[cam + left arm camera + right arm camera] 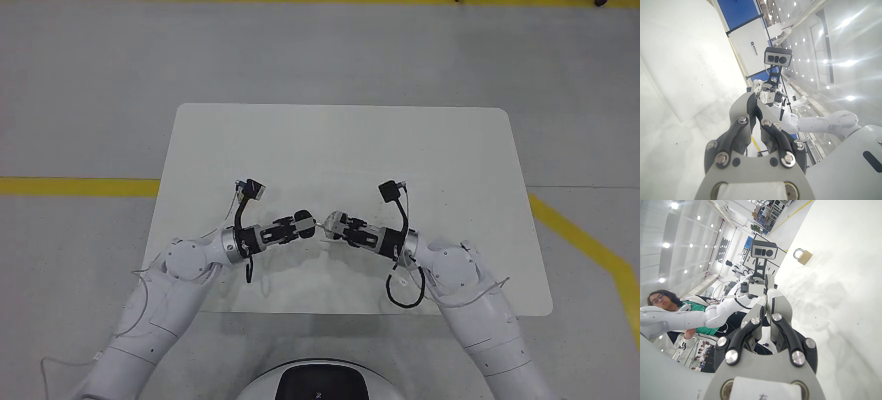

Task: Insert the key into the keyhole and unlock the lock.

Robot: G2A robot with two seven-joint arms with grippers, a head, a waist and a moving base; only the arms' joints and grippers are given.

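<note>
Over the middle of the white table (450, 150) my two grippers meet tip to tip. My left gripper (306, 224) is shut, and its ribbed black pads (750, 111) are pressed together. Just beyond its tips is the right gripper (765, 95). The right gripper (767, 298) is shut too, with a thin brownish sliver, seemingly the key (768, 309), pinched between its fingers. A brass padlock (804, 256) with a closed steel shackle lies flat on the table, well away from both grippers and out past the left arm's camera.
Bare tabletop surrounds the grippers on all sides. A black cable loop (405, 290) hangs from the right forearm near the table's front edge. Grey floor with a yellow line (80, 186) lies beyond the table.
</note>
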